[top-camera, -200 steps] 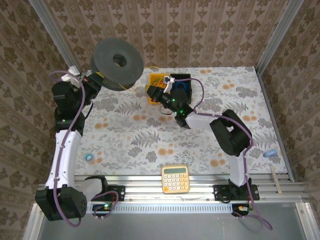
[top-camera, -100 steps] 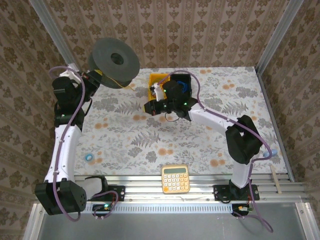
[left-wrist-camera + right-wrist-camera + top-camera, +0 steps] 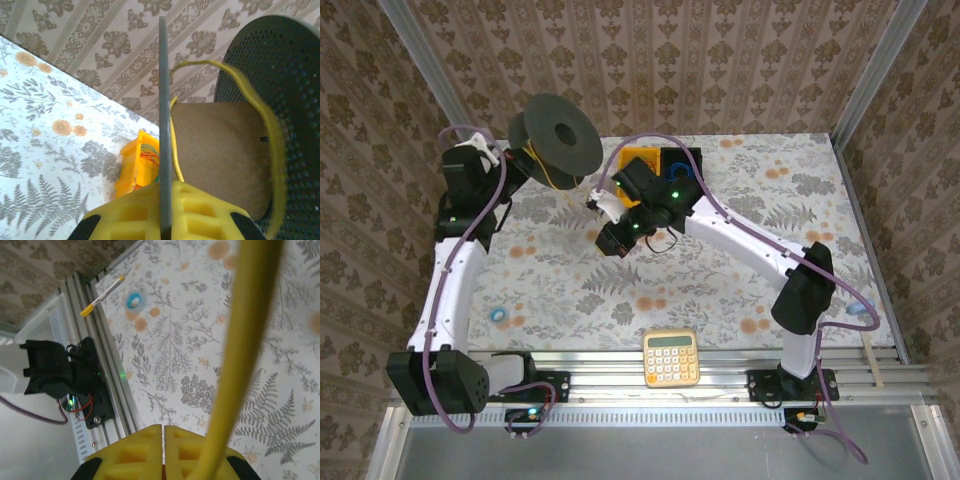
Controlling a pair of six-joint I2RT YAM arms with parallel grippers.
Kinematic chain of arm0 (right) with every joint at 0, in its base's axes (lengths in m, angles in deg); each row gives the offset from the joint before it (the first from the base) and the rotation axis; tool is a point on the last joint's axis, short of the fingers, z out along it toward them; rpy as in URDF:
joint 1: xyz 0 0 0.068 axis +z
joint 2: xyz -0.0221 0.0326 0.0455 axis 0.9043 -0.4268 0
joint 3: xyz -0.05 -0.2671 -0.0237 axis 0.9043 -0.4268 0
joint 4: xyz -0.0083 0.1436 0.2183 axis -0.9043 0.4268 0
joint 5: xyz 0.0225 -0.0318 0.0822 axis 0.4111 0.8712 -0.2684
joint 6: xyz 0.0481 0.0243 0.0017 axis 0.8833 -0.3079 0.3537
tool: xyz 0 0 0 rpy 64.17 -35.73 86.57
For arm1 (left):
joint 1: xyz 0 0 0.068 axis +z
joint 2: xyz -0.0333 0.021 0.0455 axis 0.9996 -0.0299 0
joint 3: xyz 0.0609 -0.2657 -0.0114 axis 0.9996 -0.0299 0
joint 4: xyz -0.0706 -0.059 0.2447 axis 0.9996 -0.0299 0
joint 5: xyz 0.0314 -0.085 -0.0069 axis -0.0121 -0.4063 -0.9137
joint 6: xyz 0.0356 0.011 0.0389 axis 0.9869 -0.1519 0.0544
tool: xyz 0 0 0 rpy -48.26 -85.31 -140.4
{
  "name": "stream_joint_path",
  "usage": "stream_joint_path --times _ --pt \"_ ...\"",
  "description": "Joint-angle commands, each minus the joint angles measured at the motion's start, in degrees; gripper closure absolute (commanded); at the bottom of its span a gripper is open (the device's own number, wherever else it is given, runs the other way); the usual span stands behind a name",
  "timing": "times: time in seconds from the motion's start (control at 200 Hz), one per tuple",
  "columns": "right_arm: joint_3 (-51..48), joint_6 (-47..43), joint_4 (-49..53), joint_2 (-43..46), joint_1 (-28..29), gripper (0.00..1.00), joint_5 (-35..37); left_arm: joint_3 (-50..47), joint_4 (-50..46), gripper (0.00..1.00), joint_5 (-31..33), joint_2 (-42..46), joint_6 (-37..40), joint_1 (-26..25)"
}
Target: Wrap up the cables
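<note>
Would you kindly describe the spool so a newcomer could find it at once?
Look to the far left corner of the floral table, where the left claw grips a disc's edge. That is the spool: two dark grey discs joined by a brown cardboard core, with yellow cord round it. Unlike the yellow bin nearby, it is round, dark and held aloft.

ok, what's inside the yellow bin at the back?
Red-orange wire shows above the rim of the yellow bin. The rest is hidden behind the spool flange; from above, the right arm partly covers it.
</note>
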Motion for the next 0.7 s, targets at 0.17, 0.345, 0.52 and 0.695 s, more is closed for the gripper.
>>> stream_joint_path --times 0.17,0.345,0.52,0.695 --pt "25.1 -11.8 21.4 -9.3 3.7 1.0 7.1 6.6 -5.8 1.0 6.1 -2.6 11.1 -4.8" --pt "43.8 -14.2 28.8 -15.6 3.6 1.0 8.4 7.7 -8.9 1.0 7.5 -4.5 13.9 -7.0" --pt "48.4 -14.8 26.6 -15.6 1.6 1.0 8.5 9.3 -12.0 1.0 8.0 -6.4 17.1 -9.0" --pt "49.7 -13.9 21.6 -15.7 -2.0 1.0 6.2 13.6 -18.8 1.0 7.5 -9.7 24.7 -13.2"
